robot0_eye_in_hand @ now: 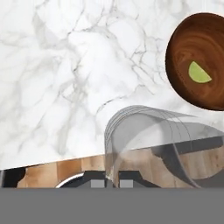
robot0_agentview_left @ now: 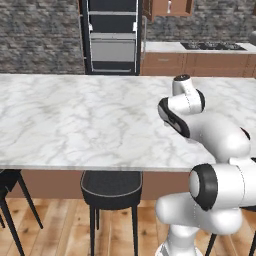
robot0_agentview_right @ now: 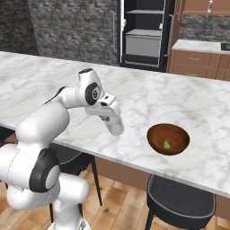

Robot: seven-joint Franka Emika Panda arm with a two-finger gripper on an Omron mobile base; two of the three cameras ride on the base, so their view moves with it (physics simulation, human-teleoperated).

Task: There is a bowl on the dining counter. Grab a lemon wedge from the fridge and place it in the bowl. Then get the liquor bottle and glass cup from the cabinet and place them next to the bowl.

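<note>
My gripper point(robot0_agentview_right: 113, 122) points down over the dining counter point(robot0_agentview_right: 40, 81), near its front edge, and is shut on the wall of the clear glass cup point(robot0_agentview_right: 117, 129). In the hand view the glass cup point(robot0_eye_in_hand: 144, 140) lies tilted just ahead of the fingertips point(robot0_eye_in_hand: 99, 183). The dark-brown bowl point(robot0_agentview_right: 154, 134) stands on the marble to the right of the cup, apart from it, with the yellow-green lemon wedge point(robot0_agentview_right: 166, 144) inside. In the hand view the bowl point(robot0_eye_in_hand: 188, 48) and lemon wedge point(robot0_eye_in_hand: 199, 73) are at the upper right. The black fridge point(robot0_agentview_right: 143, 31) and wooden cabinet point(robot0_agentview_right: 202, 5) stand far behind.
Dark round stools point(robot0_agentview_right: 179, 202) stand under the counter's front edge point(robot0_agentview_left: 100, 166). A black stove point(robot0_agentview_left: 212, 46) sits on the back counter beside brown drawer units point(robot0_agentview_left: 200, 64). My own arm point(robot0_agentview_left: 200, 125) hides the gripper in the left base view.
</note>
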